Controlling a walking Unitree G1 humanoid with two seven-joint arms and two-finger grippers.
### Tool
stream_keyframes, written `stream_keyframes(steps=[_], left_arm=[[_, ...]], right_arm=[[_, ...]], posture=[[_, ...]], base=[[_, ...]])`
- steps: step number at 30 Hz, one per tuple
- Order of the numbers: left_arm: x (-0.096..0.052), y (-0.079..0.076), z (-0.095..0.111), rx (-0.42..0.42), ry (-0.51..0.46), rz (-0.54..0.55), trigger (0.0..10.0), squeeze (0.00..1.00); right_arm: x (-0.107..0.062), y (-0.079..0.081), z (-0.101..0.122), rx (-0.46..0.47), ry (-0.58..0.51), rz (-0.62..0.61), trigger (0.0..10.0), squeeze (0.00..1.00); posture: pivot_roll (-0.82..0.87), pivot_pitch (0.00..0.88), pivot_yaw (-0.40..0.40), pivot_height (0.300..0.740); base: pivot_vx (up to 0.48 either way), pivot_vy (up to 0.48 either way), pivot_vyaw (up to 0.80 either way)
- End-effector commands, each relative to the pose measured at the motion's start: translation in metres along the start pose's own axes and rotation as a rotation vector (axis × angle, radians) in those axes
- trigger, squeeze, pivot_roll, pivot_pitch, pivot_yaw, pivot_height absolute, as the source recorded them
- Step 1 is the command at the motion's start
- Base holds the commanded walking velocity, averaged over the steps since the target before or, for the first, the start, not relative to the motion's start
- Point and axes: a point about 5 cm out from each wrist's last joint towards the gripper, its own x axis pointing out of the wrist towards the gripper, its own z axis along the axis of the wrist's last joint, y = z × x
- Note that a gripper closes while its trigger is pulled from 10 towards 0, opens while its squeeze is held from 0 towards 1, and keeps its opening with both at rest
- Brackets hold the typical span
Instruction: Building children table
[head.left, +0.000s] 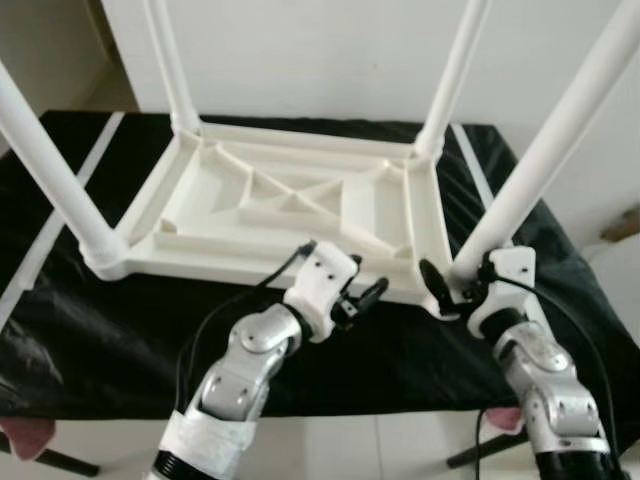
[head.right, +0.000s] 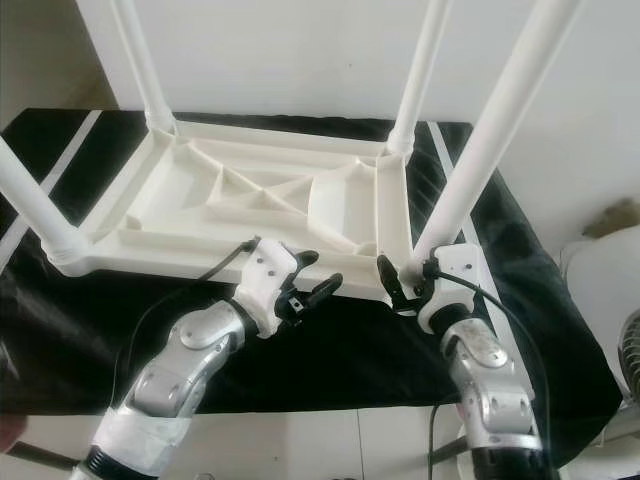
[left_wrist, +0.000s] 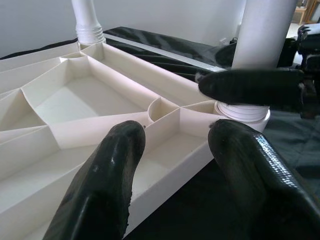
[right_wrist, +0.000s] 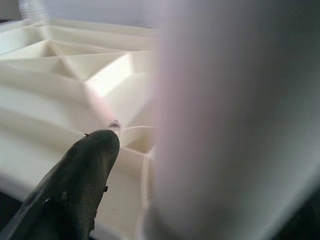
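Table (head.left: 290, 215) upturned, four legs up; right claw (head.left: 452, 288) open around one leg (head.left: 545, 160).

A white plastic children's table (head.left: 290, 205) lies upside down across the middle of the frame, its ribbed underside facing up. Four white round legs (head.left: 545, 150) stand in its corner sockets, rising out past the top and side edges, the near two at lower left and lower right.

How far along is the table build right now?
Done: the upside-down tabletop has all four legs standing in its corners. In hand: the right gripper sits at the near right leg base; the left gripper hovers open by the near rim. Left: flipping it upright.
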Motion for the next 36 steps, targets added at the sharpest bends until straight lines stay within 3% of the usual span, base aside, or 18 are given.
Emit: stream_keyframes(steps=[1, 2, 3, 4, 5, 7, 8, 9, 24, 25, 30, 32, 36], left_arm=[[0.000, -0.001, 0.000, -0.009, 0.005, 0.010, 10.0, 0.00], [0.000, -0.001, 0.000, -0.009, 0.005, 0.010, 10.0, 0.00], [0.000, -0.001, 0.000, -0.010, 0.005, 0.009, 10.0, 0.00], [0.000, -0.001, 0.000, -0.010, 0.005, 0.008, 10.0, 0.00], [0.000, -0.001, 0.000, -0.010, 0.005, 0.007, 10.0, 0.00], [0.000, -0.001, 0.000, -0.011, 0.005, 0.008, 10.0, 0.00], [0.000, -0.001, 0.000, -0.011, 0.005, 0.008, 10.0, 0.00], [0.000, -0.001, 0.000, -0.011, 0.004, 0.010, 10.0, 0.00], [-0.002, 0.002, 0.001, -0.007, 0.003, 0.014, 10.0, 0.00], [-0.001, 0.002, 0.001, -0.007, 0.003, 0.012, 10.0, 0.00], [-0.002, 0.002, 0.001, -0.007, 0.005, 0.008, 10.0, 0.00], [-0.002, 0.002, 0.001, -0.006, 0.007, 0.006, 10.0, 0.00], [-0.002, 0.002, 0.001, -0.006, 0.008, 0.005, 10.0, 0.00]], right_arm=[[0.000, 0.001, -0.004, -0.041, 0.022, 0.052, 10.0, 0.00], [0.000, 0.001, -0.004, -0.041, 0.022, 0.052, 10.0, 0.00], [0.000, 0.002, -0.004, -0.059, 0.028, 0.086, 9.1, 0.00], [0.000, 0.002, -0.004, -0.072, 0.033, 0.110, 7.9, 0.00], [0.000, 0.001, -0.004, -0.084, 0.038, 0.124, 5.2, 0.00], [0.000, -0.001, -0.004, -0.119, 0.040, 0.137, 2.5, 0.00], [0.000, -0.001, -0.004, -0.119, 0.040, 0.137, 2.5, 0.00], [0.000, -0.003, -0.005, -0.127, 0.042, 0.136, 0.0, 0.00], [-0.004, -0.010, -0.012, -0.091, 0.048, 0.072, 0.0, 0.00], [-0.003, -0.009, -0.013, -0.078, 0.053, 0.038, 10.0, 0.00], [-0.002, -0.001, -0.015, -0.045, 0.062, -0.048, 10.0, 0.00], [-0.002, 0.007, -0.016, 0.030, 0.066, -0.211, 10.0, 0.00], [-0.002, 0.012, -0.016, 0.048, 0.069, -0.299, 10.0, 0.00]], posture=[[-0.11, 0.118, -0.046, 0.740], [-0.11, 0.118, -0.046, 0.740], [-0.11, 0.121, -0.044, 0.740], [-0.11, 0.122, -0.045, 0.740], [-0.11, 0.123, -0.045, 0.740], [-0.11, 0.126, -0.045, 0.740], [-0.11, 0.126, -0.045, 0.740], [-0.11, 0.127, -0.046, 0.740], [-0.11, 0.124, -0.031, 0.740], [-0.11, 0.125, -0.028, 0.740], [-0.11, 0.126, -0.024, 0.740], [-0.11, 0.129, -0.020, 0.740], [-0.11, 0.128, -0.019, 0.740]], base=[[0.000, 0.000, 0.00], [0.000, 0.000, 0.00], [0.000, 0.000, 0.00], [0.000, 0.000, 0.00], [0.000, 0.000, 0.00], [0.000, 0.000, 0.00], [0.000, 0.000, 0.00], [0.000, 0.000, 0.00], [0.000, 0.000, 0.00], [0.000, 0.000, 0.00], [0.000, 0.000, 0.00], [0.000, 0.000, 0.00], [0.000, 0.000, 0.00]])
